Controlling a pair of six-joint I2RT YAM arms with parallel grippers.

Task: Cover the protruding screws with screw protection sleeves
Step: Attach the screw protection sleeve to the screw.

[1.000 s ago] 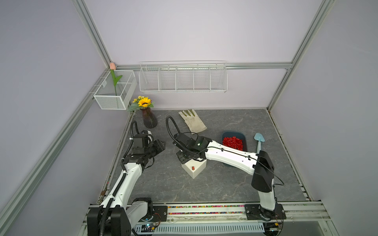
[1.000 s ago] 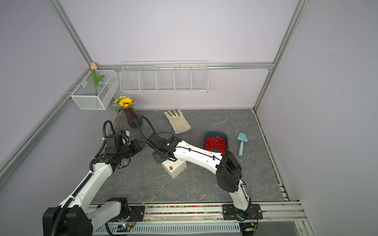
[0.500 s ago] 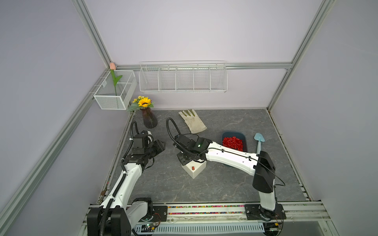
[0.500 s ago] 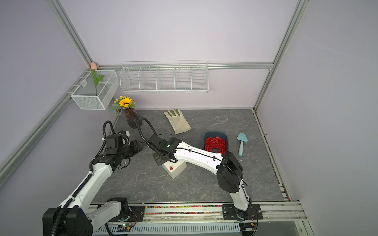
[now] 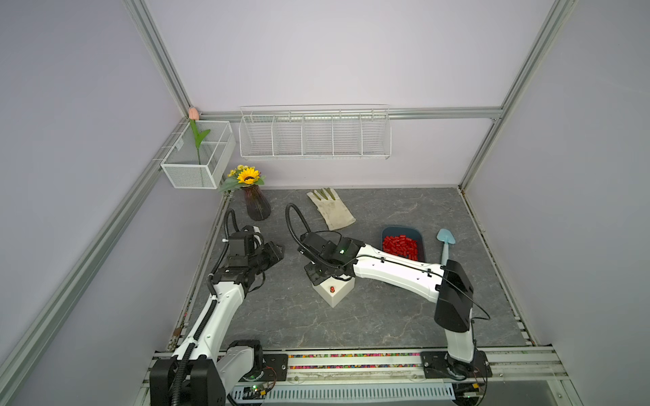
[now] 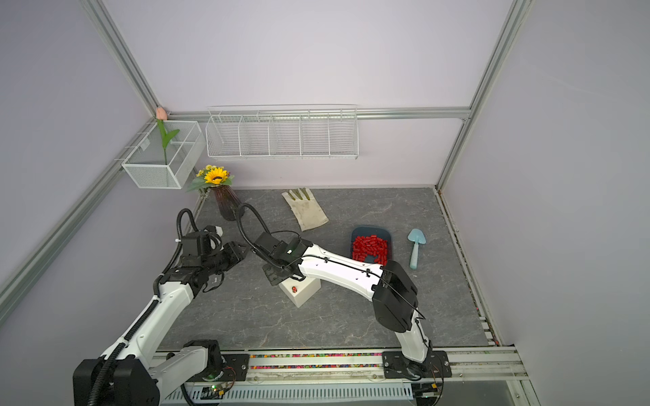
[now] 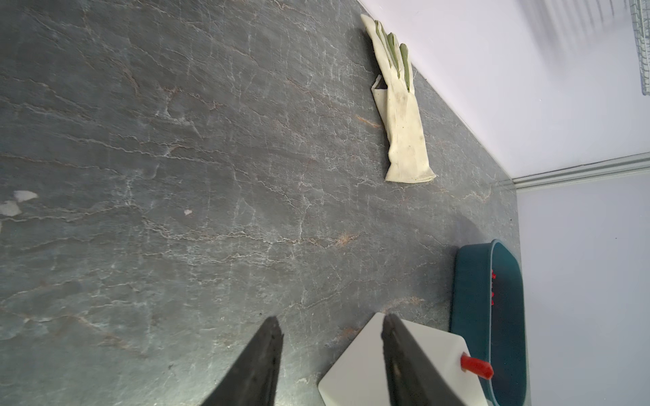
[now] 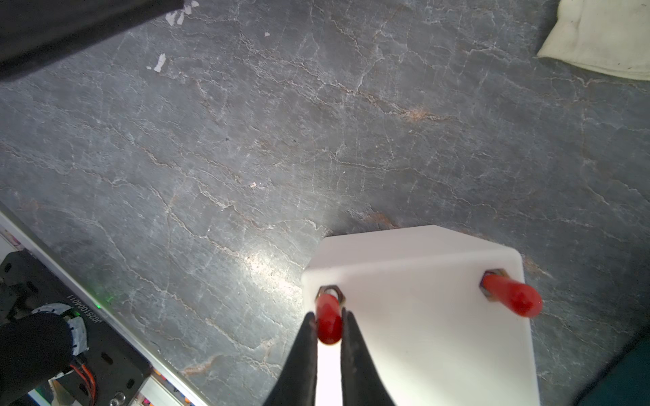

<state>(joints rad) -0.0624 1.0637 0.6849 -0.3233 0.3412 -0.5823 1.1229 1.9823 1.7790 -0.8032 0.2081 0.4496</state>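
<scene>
Right tool [image 8: 329, 316] pinches a red sleeve [image 8: 329, 328] on the box [image 8: 422, 316], arm outstretched; left tool [image 7: 330, 320] spread.

White box [image 5: 337, 297] on grey worktop [image 5: 369, 316], corner toward camera. One red sleeve [image 5: 332, 289] upright on box top. Right claw [image 5: 315, 277] down at box's far left edge; tips too small to read. Left claw [image 5: 276, 252] well left of box, above worktop. Blue tray [image 5: 421, 234] heaped with red sleeves [image 5: 400, 245] behind right arm. Pale scoop [image 5: 445, 242] just beside tray. Glove [image 5: 331, 210] and sunflower vase [image 5: 257, 208] near back wall.
</scene>
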